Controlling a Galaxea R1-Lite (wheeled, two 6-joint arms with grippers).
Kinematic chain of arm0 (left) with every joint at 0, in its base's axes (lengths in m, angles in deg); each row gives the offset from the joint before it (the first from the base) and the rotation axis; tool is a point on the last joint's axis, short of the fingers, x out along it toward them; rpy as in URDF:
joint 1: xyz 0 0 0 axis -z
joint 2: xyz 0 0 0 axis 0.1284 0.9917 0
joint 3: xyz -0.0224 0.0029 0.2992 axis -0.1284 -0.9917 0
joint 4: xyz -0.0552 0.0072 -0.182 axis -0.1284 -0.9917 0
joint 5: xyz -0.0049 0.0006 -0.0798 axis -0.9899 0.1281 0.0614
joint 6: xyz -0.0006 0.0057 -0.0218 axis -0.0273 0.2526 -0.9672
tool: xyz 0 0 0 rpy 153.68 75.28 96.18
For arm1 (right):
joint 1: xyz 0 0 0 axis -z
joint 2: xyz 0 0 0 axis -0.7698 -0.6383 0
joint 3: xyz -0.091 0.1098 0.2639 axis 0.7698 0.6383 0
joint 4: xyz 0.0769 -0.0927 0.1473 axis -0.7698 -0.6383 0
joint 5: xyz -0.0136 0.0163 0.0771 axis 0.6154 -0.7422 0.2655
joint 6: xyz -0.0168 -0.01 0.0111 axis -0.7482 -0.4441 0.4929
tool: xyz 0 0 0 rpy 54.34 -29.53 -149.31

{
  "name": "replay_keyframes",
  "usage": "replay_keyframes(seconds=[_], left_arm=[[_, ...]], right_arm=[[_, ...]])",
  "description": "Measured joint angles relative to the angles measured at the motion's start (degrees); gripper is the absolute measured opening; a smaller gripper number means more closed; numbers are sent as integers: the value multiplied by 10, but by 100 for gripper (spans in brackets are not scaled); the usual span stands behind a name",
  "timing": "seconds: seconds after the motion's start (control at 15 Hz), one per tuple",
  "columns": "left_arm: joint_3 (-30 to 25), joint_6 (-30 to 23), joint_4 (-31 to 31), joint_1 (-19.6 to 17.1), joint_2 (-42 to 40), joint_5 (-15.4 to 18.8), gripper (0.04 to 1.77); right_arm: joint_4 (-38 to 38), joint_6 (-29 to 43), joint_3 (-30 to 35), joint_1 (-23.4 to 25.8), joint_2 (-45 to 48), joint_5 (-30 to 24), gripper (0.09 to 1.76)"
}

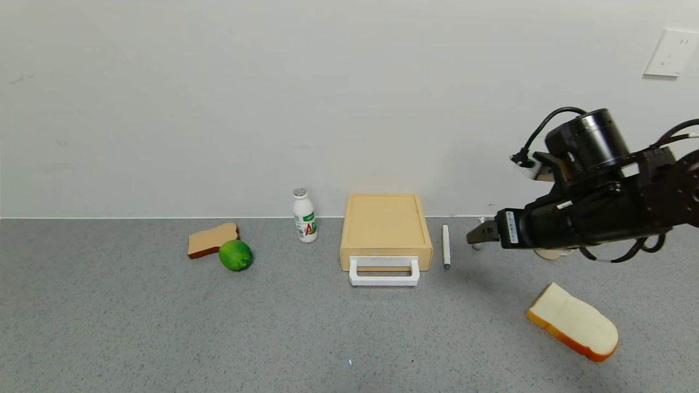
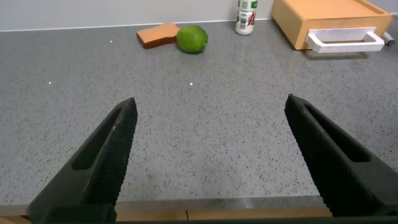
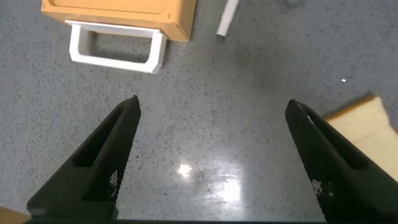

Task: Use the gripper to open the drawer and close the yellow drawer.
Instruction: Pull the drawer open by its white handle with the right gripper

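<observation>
The pale-yellow drawer [image 1: 385, 226] sits at the middle of the grey table against the wall. Its tray looks pushed in, and its white loop handle [image 1: 384, 272] sticks out toward me. My right gripper [image 1: 474, 236] hovers above the table to the right of the drawer, open and empty. In the right wrist view [image 3: 212, 106] its fingers stand wide apart, with the drawer [image 3: 118, 9] and handle [image 3: 115, 48] ahead. My left gripper [image 2: 211, 102] is out of the head view. It is open and empty well above the table's near edge, far from the drawer [image 2: 329, 15].
A white pen [image 1: 446, 246] lies between the drawer and my right gripper. A white bottle [image 1: 304, 216] stands left of the drawer. A lime [image 1: 235, 255] and a brown bread slice [image 1: 212, 239] lie farther left. A pale bread slice [image 1: 573, 322] lies at the front right.
</observation>
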Motion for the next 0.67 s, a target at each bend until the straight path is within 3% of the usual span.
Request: replay_keyframes(seconds=[0.4,0.67], left_arm=[[0,0,0,0,0,0,172],[0,0,0,0,0,0,172]], right_arm=[[-14,0,-108,-91,-117,23,171],[-45,-130,-152,-118,-162,-18,171]])
